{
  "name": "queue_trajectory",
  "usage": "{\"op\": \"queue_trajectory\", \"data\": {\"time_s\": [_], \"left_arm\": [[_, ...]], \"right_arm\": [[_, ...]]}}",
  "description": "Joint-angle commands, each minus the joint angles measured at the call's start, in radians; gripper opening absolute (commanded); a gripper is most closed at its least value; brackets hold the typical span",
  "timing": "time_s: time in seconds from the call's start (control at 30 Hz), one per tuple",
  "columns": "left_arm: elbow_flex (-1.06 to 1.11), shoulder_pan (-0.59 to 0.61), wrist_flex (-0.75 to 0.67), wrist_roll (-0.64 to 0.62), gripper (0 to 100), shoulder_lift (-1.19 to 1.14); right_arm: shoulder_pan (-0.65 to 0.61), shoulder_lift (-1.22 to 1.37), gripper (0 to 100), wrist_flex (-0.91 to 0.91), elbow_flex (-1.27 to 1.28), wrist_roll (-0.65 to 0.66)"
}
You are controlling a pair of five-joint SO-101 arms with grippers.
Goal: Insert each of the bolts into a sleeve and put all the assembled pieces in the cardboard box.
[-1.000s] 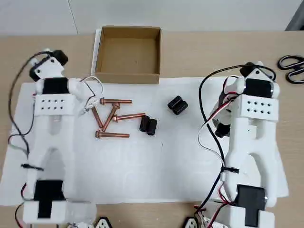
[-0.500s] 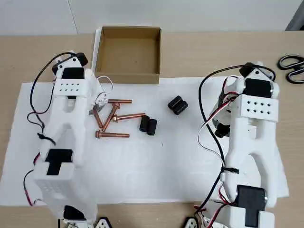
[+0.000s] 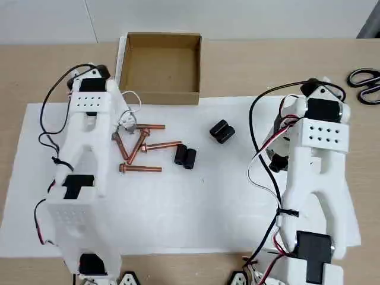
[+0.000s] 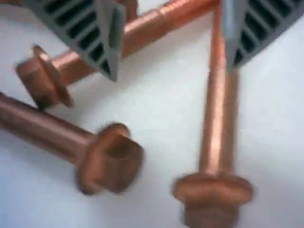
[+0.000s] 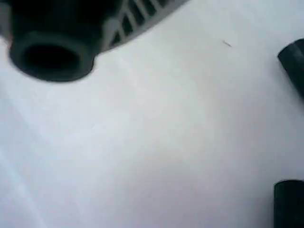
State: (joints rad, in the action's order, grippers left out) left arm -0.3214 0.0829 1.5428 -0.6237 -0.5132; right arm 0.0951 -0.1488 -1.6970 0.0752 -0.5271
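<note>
Five copper bolts point(image 3: 141, 169) lie clustered on the white sheet point(image 3: 196, 214) covering the worktop point(image 3: 249, 65), near the cardboard box point(image 3: 159, 97). Four black sleeves point(image 3: 180, 155) sit in two pairs beside them. The left tool point(image 3: 124, 122) hangs over the bolts, spread wide and gripping nothing, while the right tool point(image 3: 278, 153) is clamped on a fifth sleeve point(image 5: 51, 58).

Five copper bolts point(image 3: 141, 168), clustered left of centre. Four black sleeves point(image 3: 185, 156) on the one white sheet point(image 3: 196, 214), in two pairs: one pair just right of the bolts, the other farther right. One more sleeve point(image 5: 50, 57) up close in the right wrist view, so five in all. One cardboard box point(image 3: 160, 96) at the far side. One pair of scissors point(image 3: 365, 86) far right. Two white arms point(image 3: 83, 154).
</note>
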Motion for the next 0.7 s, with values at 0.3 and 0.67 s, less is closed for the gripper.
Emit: {"op": "queue_trajectory", "data": {"time_s": [0.3,0.67], "left_arm": [[-0.044,0.080,0.003,0.063,15,-0.043],[-0.038,0.077,-0.110,0.063,15,-0.051]], "right_arm": [[-0.001,-0.048,0.3,0.088,0.107,0.005],[-0.001,-0.048,0.3,0.082,0.110,0.005]]}}
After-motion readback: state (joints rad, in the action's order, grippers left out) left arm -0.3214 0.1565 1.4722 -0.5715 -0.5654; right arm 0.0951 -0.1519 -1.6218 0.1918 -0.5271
